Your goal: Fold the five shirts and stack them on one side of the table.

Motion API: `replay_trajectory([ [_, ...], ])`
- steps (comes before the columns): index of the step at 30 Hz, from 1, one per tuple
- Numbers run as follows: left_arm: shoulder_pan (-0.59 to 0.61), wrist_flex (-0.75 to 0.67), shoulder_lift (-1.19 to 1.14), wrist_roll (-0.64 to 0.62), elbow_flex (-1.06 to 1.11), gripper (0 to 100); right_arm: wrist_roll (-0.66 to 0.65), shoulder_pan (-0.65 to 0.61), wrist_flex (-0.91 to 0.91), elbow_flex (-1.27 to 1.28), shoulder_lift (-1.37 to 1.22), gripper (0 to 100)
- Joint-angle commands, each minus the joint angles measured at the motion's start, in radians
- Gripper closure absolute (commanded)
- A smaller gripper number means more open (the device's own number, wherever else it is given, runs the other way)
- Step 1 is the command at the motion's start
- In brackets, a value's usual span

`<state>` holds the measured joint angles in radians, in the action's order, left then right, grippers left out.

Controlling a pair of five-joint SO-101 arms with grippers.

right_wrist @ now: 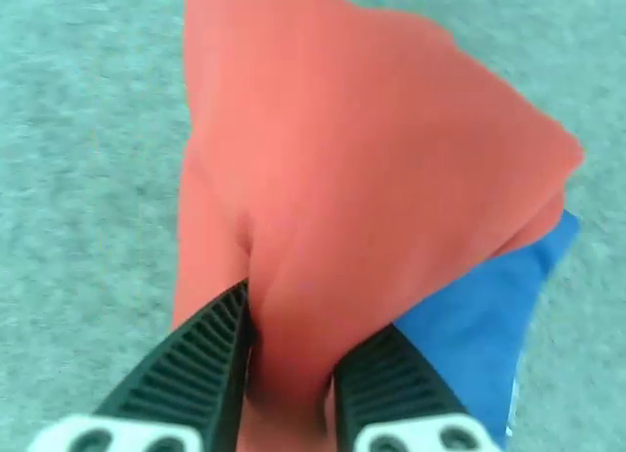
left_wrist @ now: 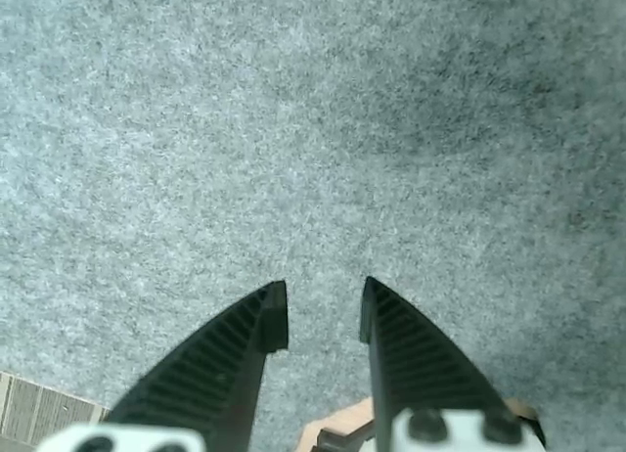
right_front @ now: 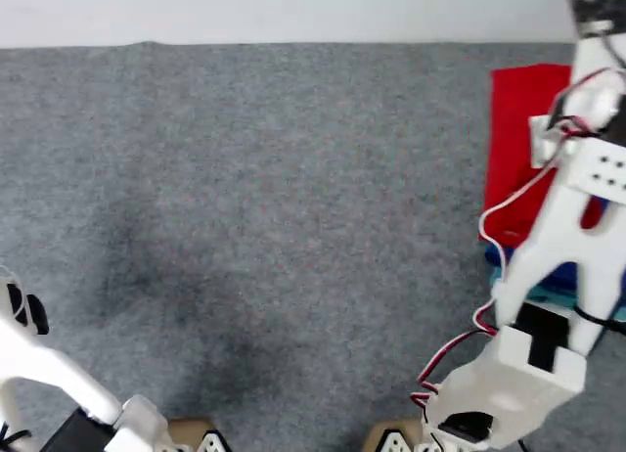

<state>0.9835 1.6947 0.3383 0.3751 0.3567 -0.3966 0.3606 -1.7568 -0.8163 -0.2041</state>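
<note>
At the table's right edge lies a stack of shirts, with a red shirt (right_front: 521,129) on top, a blue shirt (right_front: 559,276) under it and a teal edge (right_front: 544,294) below that. My right arm (right_front: 567,227) stands over the stack. In the right wrist view my right gripper (right_wrist: 305,325) is shut on a raised fold of the red shirt (right_wrist: 372,178), and the blue shirt (right_wrist: 479,325) peeks out beneath. My left gripper (left_wrist: 323,295) hangs open above bare mat, nothing between its fingers. The left arm (right_front: 59,374) sits at the front left corner.
A grey felt mat (right_front: 293,178) covers the table, and its middle and left lie bare. A white wall runs along the far edge. Both arm bases stand at the front edge.
</note>
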Motion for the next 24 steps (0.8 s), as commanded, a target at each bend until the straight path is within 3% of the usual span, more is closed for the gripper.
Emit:
replay_trajectory([
  [1,-0.046,-0.009,0.031,0.002,-0.004,87,-0.026,0.071,-0.025,-0.028,-0.035,98.9],
  [6,-0.097,-0.006,0.031,0.000,-0.004,87,-0.029,0.166,0.074,-0.032,-0.143,96.5],
  [14,-0.097,-0.006,0.031,0.000,-0.004,87,-0.028,0.225,0.077,-0.104,-0.234,70.0],
  [20,-0.097,-0.006,0.031,0.000,-0.004,87,-0.026,0.194,-0.042,-0.344,-0.213,69.9],
  [24,-0.097,-0.006,0.031,0.000,-0.004,87,-0.026,0.183,-0.041,-0.350,-0.183,75.1],
])
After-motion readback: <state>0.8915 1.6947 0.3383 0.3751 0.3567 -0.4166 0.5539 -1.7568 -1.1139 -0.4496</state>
